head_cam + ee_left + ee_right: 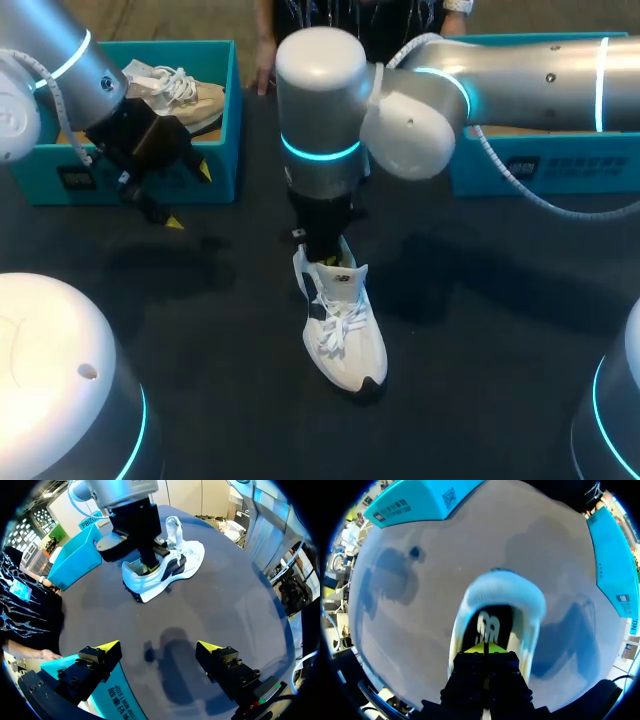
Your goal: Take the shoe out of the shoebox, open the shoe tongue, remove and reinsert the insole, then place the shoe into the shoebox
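Observation:
A white shoe (345, 325) with loose white laces lies on the dark table near the middle, toe toward the front edge. My right arm reaches in past the middle. Its gripper (325, 258) goes down into the shoe's heel opening. In the right wrist view the gripper (485, 648) is shut, its yellow tips together above the insole (489, 625) inside the shoe (500, 592); a hold on the insole does not show. My left gripper (188, 196) hangs open in front of the left shoebox (215, 175). In its wrist view the left gripper (159, 647) is empty, the shoe (172, 567) well ahead of it.
The teal left shoebox holds a beige shoe (195, 98). A second teal shoebox (540, 160) stands at the back right, under my right arm. A person's hand (263, 78) rests at the far edge beside the left box.

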